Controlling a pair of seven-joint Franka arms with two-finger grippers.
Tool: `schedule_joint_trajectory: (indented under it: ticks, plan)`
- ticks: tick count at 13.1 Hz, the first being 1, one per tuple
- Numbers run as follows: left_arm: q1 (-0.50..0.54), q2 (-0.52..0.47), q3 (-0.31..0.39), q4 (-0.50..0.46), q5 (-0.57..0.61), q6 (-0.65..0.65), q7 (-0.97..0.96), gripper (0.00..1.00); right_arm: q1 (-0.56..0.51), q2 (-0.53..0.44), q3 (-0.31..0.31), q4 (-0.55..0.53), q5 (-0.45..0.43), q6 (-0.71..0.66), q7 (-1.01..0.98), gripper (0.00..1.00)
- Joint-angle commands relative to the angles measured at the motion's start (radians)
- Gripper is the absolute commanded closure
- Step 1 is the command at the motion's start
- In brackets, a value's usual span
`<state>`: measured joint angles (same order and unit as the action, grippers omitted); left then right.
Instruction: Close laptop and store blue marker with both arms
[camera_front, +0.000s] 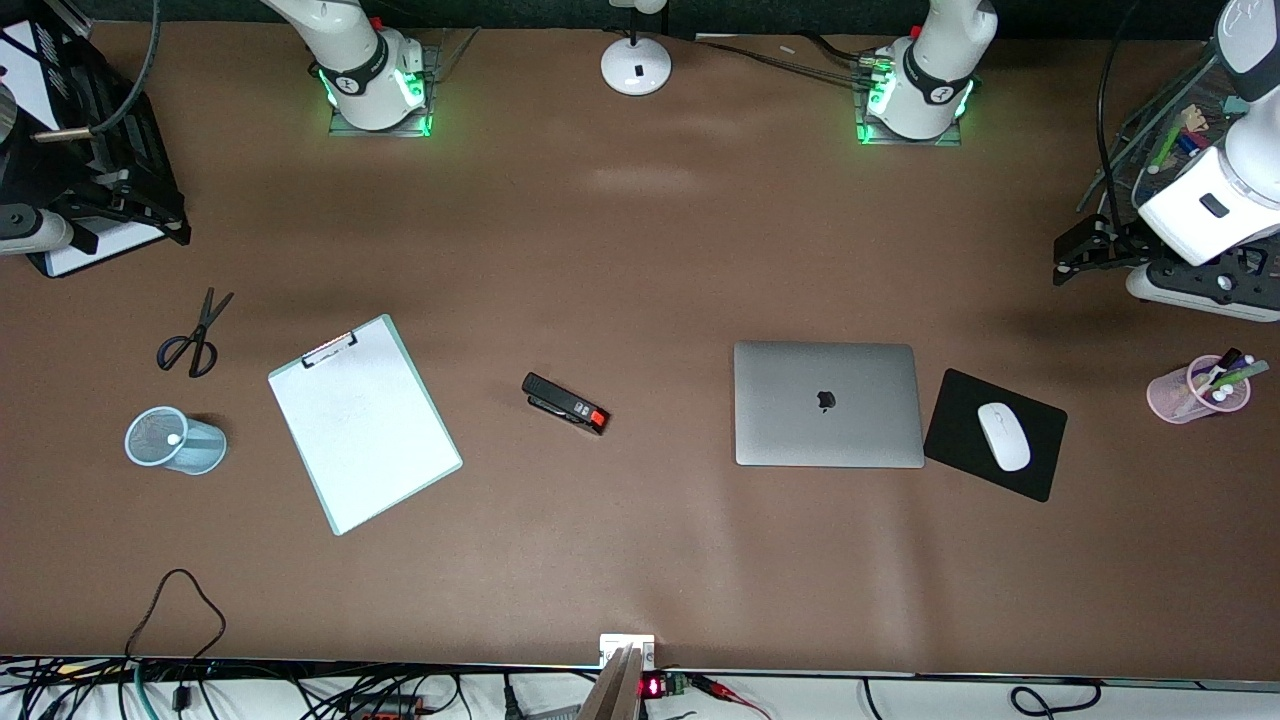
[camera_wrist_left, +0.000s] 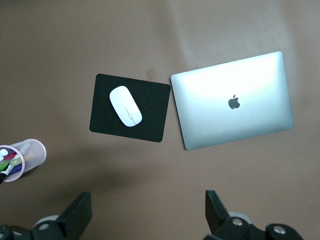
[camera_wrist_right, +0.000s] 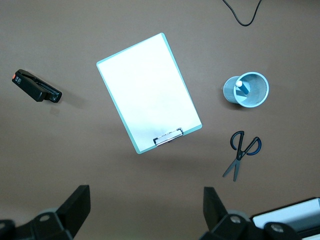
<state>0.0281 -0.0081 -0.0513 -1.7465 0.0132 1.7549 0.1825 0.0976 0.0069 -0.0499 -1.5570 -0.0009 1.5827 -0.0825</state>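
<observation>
Silver-grey, the one laptop (camera_front: 828, 404) lies shut flat on the worktop (camera_front: 640, 250), below the left hand (camera_wrist_left: 147, 217), which hangs wide open and empty. The one blue marker (camera_wrist_right: 243, 88) seems to stand in the mesh cup (camera_wrist_right: 246, 89) below the right hand (camera_wrist_right: 145, 217), equally open, empty.

Open tabletop between stapler (camera_front: 565, 403) and laptop (camera_front: 828, 404); mouse pad (camera_front: 995, 434) touching laptop.

Even overhead light, soft shadows; glare whitens laptop (camera_wrist_left: 232, 100) lid; sharp.
</observation>
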Motion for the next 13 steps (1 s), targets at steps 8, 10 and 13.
schedule_joint_trajectory:
  ticks: [8,10,13]
  plan:
    - [0.003,0.014,-0.004,0.03,0.016,-0.018,0.02,0.0,-0.003,-0.022,-0.005,-0.021,0.001,0.007,-0.017,0.0]
    - [0.003,0.014,-0.004,0.03,0.016,-0.018,0.02,0.0,-0.006,-0.022,-0.005,-0.021,0.001,0.007,-0.016,0.0]
    - [0.003,0.014,-0.004,0.03,0.016,-0.018,0.02,0.0,-0.004,-0.022,-0.005,-0.021,-0.001,0.007,-0.007,0.0]
